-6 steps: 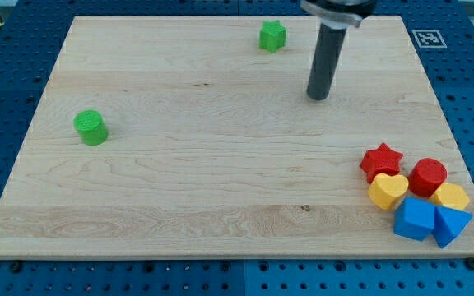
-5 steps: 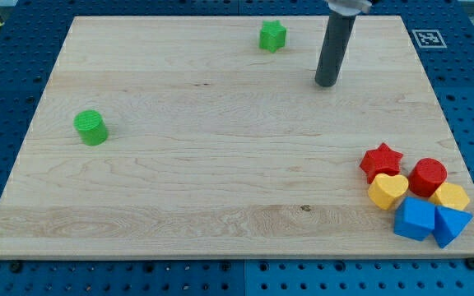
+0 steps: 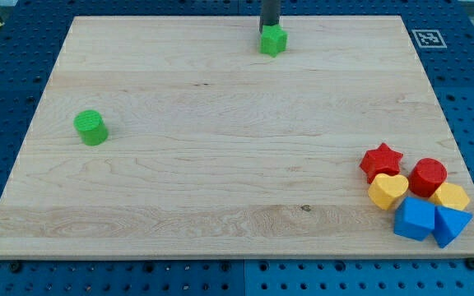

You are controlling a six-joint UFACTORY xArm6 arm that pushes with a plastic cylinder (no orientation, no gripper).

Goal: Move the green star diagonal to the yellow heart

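green star point(image 3: 273, 39) sits just below my tip point(image 3: 269, 27) (touching).

I count eight blocks: two green point(image 3: 273, 39) point(image 3: 90, 127), two red point(image 3: 382, 160) point(image 3: 427, 177), two yellow point(image 3: 388, 191) point(image 3: 452, 196), two blue point(image 3: 415, 219) point(image 3: 452, 224).

Only a short stretch of the straight, dark grey cylindrical rod showed. It looked smooth and matte, with no markings visible. My tip point(image 3: 269, 29) was its plain lower end.
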